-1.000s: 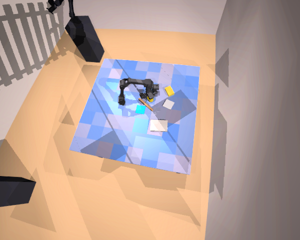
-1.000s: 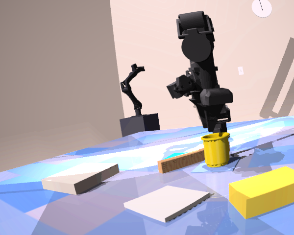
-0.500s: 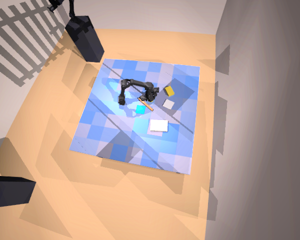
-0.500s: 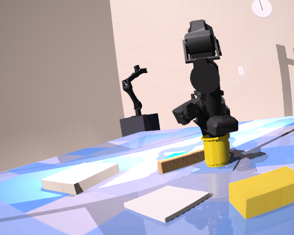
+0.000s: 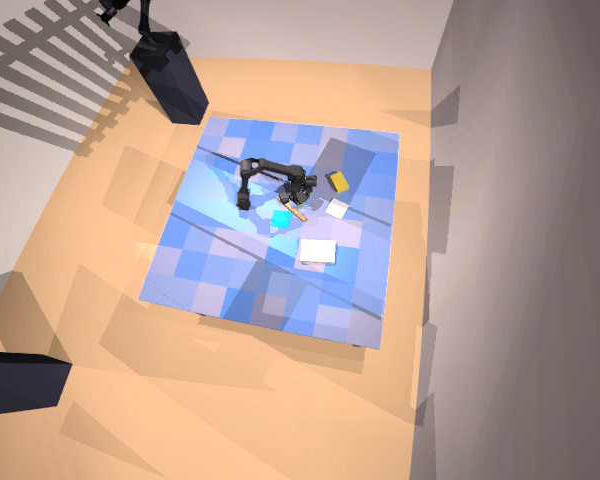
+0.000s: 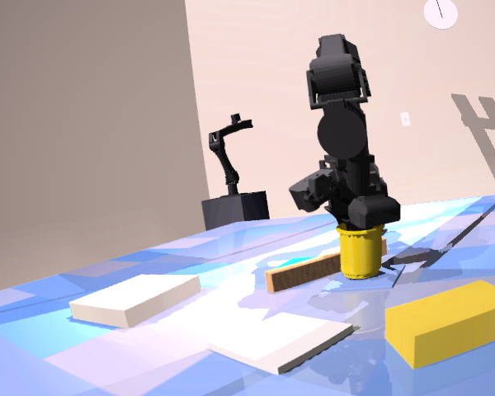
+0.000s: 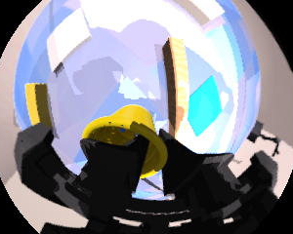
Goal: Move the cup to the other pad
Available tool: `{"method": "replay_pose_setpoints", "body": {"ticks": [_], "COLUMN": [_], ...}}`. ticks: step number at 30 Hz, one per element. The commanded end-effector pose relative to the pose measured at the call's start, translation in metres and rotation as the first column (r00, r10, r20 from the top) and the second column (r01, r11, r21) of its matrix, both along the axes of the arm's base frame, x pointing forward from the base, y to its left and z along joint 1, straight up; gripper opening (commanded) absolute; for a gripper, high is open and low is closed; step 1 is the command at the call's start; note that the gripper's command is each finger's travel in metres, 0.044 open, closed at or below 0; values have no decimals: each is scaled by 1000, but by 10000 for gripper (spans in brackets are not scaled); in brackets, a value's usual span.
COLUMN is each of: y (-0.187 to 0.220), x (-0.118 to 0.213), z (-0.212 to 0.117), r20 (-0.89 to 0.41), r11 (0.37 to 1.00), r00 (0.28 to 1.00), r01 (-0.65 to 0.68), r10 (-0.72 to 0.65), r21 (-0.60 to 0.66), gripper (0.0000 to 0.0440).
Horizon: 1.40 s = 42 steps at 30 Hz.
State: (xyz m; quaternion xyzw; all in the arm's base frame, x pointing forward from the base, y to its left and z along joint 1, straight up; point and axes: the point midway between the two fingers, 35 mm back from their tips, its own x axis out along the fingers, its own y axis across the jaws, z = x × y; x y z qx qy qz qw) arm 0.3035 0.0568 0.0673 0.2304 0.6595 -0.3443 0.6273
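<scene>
On patchwork of blue and lilac squares, see flat white slab (image 5: 318, 250) (image 6: 132, 300) (image 7: 192, 10), boxy yellow block (image 5: 339, 181) (image 6: 452, 323) (image 7: 39, 104), grained wooden bar (image 5: 293, 210) (image 6: 303, 272) (image 7: 176, 88). Smaller: glossy, round yellow cup (image 6: 360, 253) (image 7: 137, 114), upright on pale-blue pad (image 6: 386, 282), directly below black gripper (image 5: 299, 197) (image 6: 362, 226) (image 7: 154, 130), with rim pinched between fingertips.

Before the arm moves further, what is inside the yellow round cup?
Inside the yellow round cup, the wrist view shows small dark specks and a blue one, perhaps marbles. The black fingers cover part of the opening, so their number cannot be told.
</scene>
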Motion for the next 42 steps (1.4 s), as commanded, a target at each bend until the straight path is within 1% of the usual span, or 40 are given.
{"method": "replay_pose_setpoints", "body": {"ticks": [1, 6, 12, 20, 30, 42], "y": [-5, -12, -22, -39, -61, -84], "x": [-5, -10, -16, -21, -25, -33], "z": [5, 18, 35, 48, 54, 49], "r20": [-2, 9, 30, 66, 114, 162], "r11": [1000, 999, 997, 989, 975, 955], "r00": [1000, 999, 996, 987, 968, 941], "r01": [4, 33, 80, 146, 220, 293], "r10": [-4, -33, -80, -148, -223, -298], "r21": [-5, 1, 12, 26, 39, 52], "gripper": [6, 4, 12, 10, 0, 0]}}
